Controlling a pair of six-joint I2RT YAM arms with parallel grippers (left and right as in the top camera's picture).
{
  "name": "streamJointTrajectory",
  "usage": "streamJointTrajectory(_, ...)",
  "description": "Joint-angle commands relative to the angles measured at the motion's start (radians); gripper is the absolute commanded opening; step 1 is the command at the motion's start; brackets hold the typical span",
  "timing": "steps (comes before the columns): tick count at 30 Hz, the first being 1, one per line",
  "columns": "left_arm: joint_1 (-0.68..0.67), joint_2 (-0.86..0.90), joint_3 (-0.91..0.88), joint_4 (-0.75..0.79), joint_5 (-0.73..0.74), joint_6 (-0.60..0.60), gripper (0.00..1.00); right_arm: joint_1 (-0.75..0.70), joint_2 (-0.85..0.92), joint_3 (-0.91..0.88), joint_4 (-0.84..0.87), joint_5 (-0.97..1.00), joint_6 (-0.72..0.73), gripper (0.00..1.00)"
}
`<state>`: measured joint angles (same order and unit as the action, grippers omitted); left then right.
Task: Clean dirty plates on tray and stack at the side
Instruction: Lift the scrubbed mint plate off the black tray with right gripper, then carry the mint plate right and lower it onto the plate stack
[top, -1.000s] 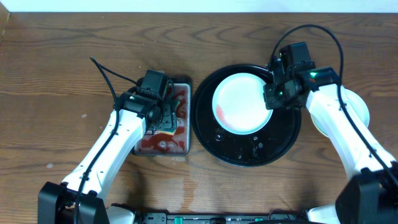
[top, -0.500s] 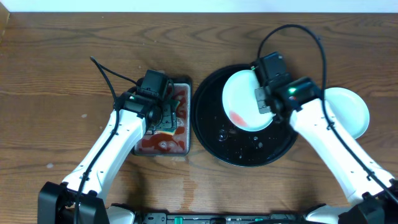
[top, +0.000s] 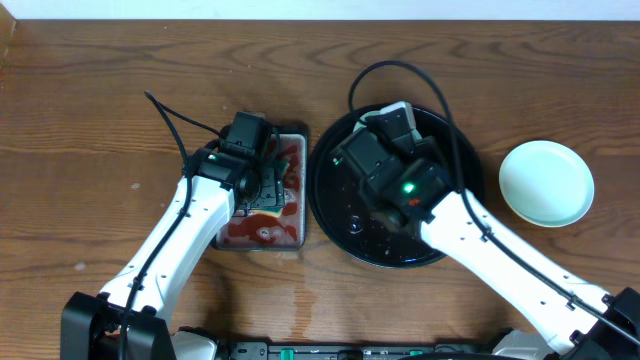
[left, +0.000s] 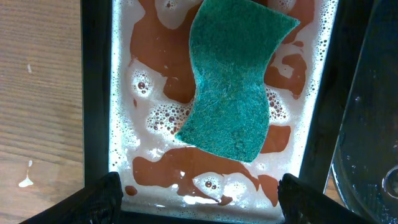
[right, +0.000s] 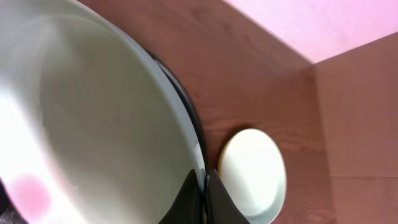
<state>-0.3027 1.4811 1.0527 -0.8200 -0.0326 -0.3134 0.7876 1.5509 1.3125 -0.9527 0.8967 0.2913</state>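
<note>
The right pincer (right: 202, 190) is pressed together on the rim of a pale plate (right: 93, 124), pinching it. The plate has a pink-red smear (right: 28, 190). It is held over the black tray (top: 335, 220) and, from above, is mostly hidden under the arm. Another pale plate (top: 546, 183) lies flat on the tabletop (top: 80, 120), to the right of the tray and apart from it. The left pincer (left: 202, 205) is spread wide above the pan (left: 96, 93) of red soapy water, just left of the tray. A green sponge (left: 236, 87) lies in the pan, not touching the pincer.
</note>
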Motion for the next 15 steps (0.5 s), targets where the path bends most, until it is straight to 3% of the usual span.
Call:
streamJointTrajectory(1,0.005,0.006,-0.008,-0.006,-0.005,0.002,0.81,0.039,-0.021,0.0,0.001,0.152,0.053,0.01)
streamJointTrajectory(15,0.005,0.006,-0.008,-0.006,-0.005,0.002,0.81,0.052,-0.02,-0.001,0.018,0.17,0.053,0.01)
